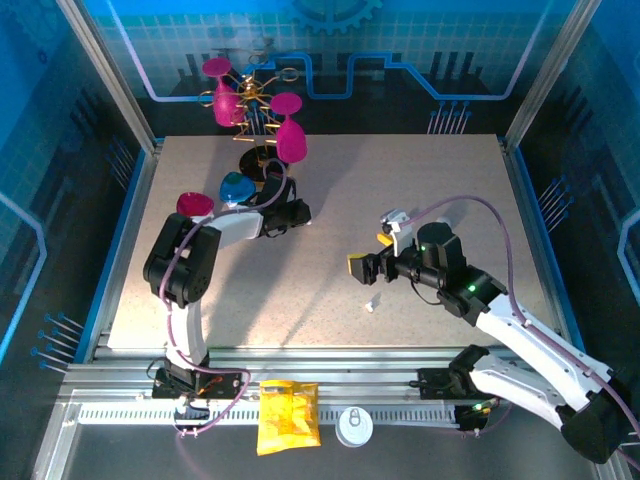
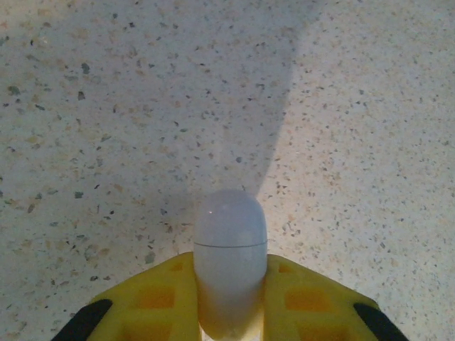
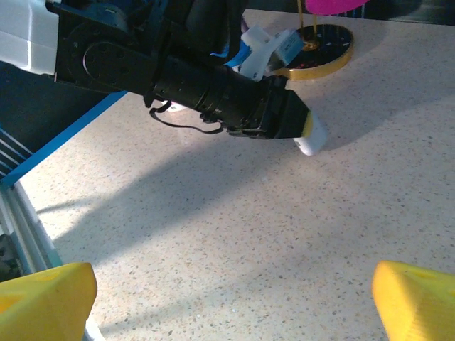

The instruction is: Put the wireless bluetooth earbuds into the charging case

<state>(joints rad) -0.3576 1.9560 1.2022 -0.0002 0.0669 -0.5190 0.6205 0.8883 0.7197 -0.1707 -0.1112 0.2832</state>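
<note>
**Top external.** The left gripper [image 1: 296,213] sits left of centre, low over the speckled table [image 1: 450,180], near the gold foot of a glass stand [image 1: 262,110] hung with magenta glasses. The right gripper [image 1: 370,255] is at centre, its yellow fingers spread wide with nothing between them. Just below it on the table lies what appears to be one earbud [image 1: 372,305], white and too small to confirm.

**Left wrist.** At bottom centre the charging case [image 2: 229,234] is clamped between the yellow pads by its lower half, with its rounded top projecting over the table.
- Material: glossy, hard white plastic in a pebble shape. A fine seam crosses it and the lid appears shut.
- Handling, as judged: light, stiff and slippery. The curved flanks could squirt out of a pinch, so the hold belongs below the seam, leaving the lid free.

**Right wrist.** Yellow fingertips stand at both lower corners, parted and empty. The case juts from the left gripper at upper right of centre, its tip close to the table; contact cannot be told.
- Handling, as judged: the earbud is very light, smooth and apt to roll or flick away. It wants a gentle pinch across its body.
</note>
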